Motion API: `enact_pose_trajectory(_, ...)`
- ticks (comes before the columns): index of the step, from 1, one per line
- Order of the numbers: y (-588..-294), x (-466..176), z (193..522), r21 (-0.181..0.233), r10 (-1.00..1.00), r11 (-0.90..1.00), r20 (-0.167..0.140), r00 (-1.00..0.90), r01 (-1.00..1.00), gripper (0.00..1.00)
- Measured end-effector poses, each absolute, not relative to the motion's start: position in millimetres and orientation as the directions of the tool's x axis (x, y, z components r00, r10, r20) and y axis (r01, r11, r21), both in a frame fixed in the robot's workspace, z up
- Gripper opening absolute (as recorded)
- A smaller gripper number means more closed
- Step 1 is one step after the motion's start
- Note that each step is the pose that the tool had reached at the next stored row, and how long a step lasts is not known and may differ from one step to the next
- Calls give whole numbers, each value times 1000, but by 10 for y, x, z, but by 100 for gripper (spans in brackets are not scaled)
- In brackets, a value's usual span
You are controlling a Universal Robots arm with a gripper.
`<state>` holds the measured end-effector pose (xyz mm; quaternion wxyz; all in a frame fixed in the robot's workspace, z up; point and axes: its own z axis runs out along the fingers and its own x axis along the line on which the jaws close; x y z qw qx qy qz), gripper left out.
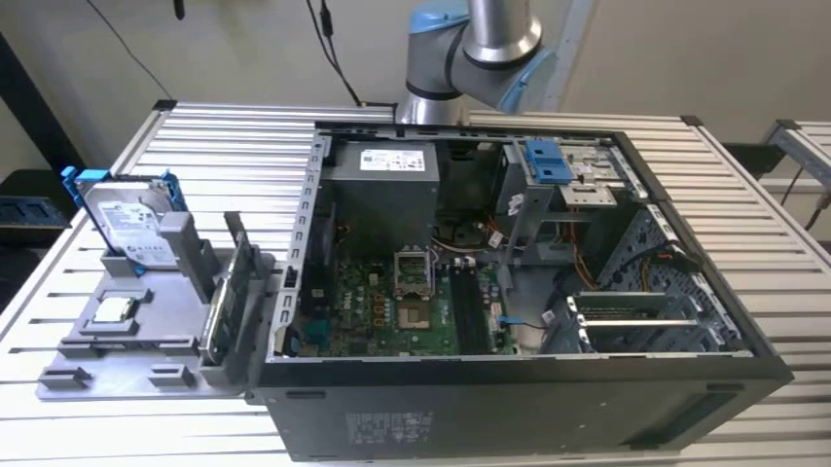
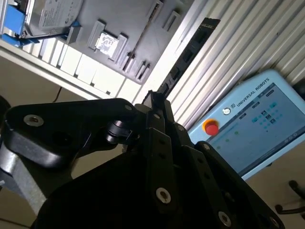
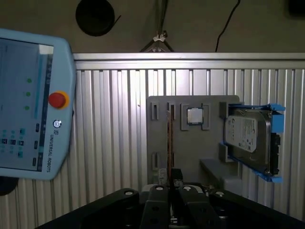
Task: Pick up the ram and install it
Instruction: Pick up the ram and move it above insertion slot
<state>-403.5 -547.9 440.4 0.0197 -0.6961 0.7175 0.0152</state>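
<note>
Gripper (image 2: 155, 102) fingers are clenched on the ram (image 2: 190, 47), pinching one end of it. The rest of the dark, thin stick juts straight out past the fingertips, with its row of black chips showing in the second wrist view. Held this way, the ram is off the grey tray (image 1: 117, 360) and well apart from the computer case (image 1: 520, 409), seen against the slatted desk (image 1: 195, 136) beyond it. In the first wrist view the gripper (image 3: 170, 183) points toward the tray. A thin edge-on strip runs out from its tips, though I cannot tell whether that strip is the ram.

In the exterior view the arm (image 1: 474, 49) rises out of the picture behind the case. The case lies open on the desk with its green motherboard (image 1: 415, 302) exposed. The tray sits just beside the case, on the exterior view's left. It carries a silver hard drive (image 1: 130, 219) in a blue bracket, a small processor chip (image 1: 115, 309) and an upright green circuit card (image 1: 224, 321). A teach pendant (image 3: 28, 105) with a red button appears in both wrist views.
</note>
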Motion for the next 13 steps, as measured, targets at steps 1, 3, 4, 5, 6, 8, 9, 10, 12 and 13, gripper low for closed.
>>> enact_pose_trajectory(1,-5480,-4033,4404,-6,-998,31,-49,-30,-1000,14)
enact_pose_trajectory(3,-5480,-4021,4405,-5,-998,30,-49,-30,-1000,14)
enact_pose_trajectory(4,-5479,-4010,4405,-6,-998,30,-49,-30,-1000,14)
enact_pose_trajectory(5,-5479,-3995,4404,-6,-998,30,-49,-30,-1000,14)
enact_pose_trajectory(6,-5479,-3978,4404,-6,-998,30,-49,-30,-1000,14)
enact_pose_trajectory(8,-5480,-3939,4404,-6,-998,30,-49,-30,-1000,14)
enact_pose_trajectory(9,-5479,-3920,4404,-6,-998,31,-49,-30,-1000,14)
enact_pose_trajectory(10,-5479,-3902,4404,-6,-998,30,-49,-30,-1000,14)
enact_pose_trajectory(12,-5479,-3867,4404,-6,-998,30,-49,-30,-1000,14)
enact_pose_trajectory(13,-5479,-3852,4404,-6,-998,30,-49,-30,-1000,14)
